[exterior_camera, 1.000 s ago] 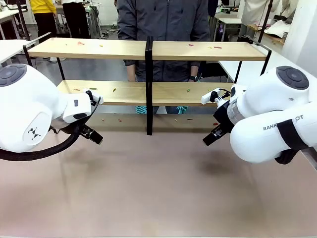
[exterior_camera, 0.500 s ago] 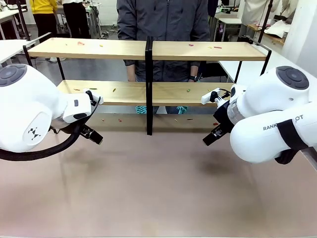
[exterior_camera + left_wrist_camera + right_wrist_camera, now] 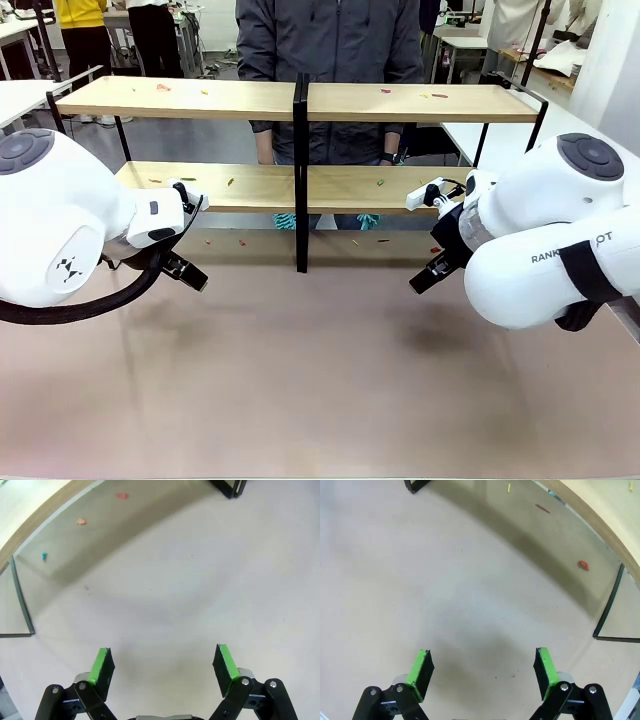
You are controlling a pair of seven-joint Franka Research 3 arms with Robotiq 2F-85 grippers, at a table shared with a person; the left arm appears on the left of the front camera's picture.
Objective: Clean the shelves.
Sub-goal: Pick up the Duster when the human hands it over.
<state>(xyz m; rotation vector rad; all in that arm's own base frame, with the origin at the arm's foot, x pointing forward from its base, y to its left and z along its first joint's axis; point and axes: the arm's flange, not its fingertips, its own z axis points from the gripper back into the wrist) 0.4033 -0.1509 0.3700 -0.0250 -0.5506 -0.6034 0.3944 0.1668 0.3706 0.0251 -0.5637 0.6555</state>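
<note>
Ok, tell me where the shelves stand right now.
Front view: the shelves span the far side of the table, with the person standing right behind them.

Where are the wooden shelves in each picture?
Front view: the shelves stretch across the upper half, two boards high.
Left wrist view: a board edge fills the top-left corner.
Right wrist view: a board edge fills the top-right corner.
Shared landmark: the black middle post, seen top right in the left wrist view and top left in the right wrist view.

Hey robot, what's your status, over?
Left gripper open, empty; right gripper open, empty. Shelves littered with coloured scraps. Person standing behind shelves.
</note>
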